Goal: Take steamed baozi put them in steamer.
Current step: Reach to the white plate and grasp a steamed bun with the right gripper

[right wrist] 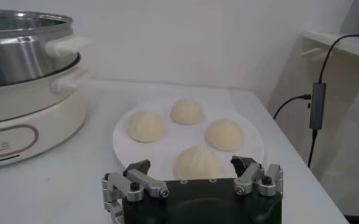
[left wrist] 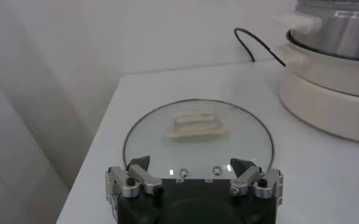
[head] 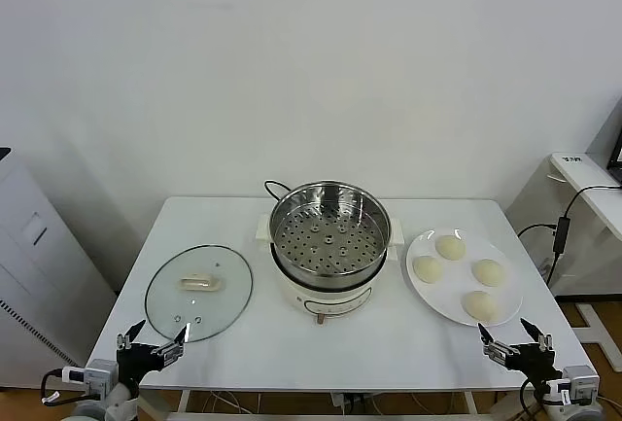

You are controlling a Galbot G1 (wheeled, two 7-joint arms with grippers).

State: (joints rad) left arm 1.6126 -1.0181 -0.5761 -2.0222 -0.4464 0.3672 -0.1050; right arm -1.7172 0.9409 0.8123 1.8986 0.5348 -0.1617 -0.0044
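Observation:
Several cream-white steamed baozi (head: 450,246) (right wrist: 199,161) lie on a flat white plate (head: 433,297) (right wrist: 167,149) at the table's right. The steamer (head: 328,236), a shiny perforated steel basket on a cream pot base (right wrist: 27,125), stands mid-table with nothing in it. My right gripper (head: 515,340) (right wrist: 192,167) hovers open at the front right edge, just short of the nearest baozi. At the front left edge my left gripper (head: 155,342) (left wrist: 194,166) is open too, over the near rim of the glass lid (head: 199,290) (left wrist: 197,140).
The round glass lid with a cream handle (left wrist: 196,124) lies flat at the table's left. A black cord (left wrist: 258,42) runs behind the pot. A side desk with cables (head: 569,227) stands off to the right, a grey cabinet (head: 29,265) to the left.

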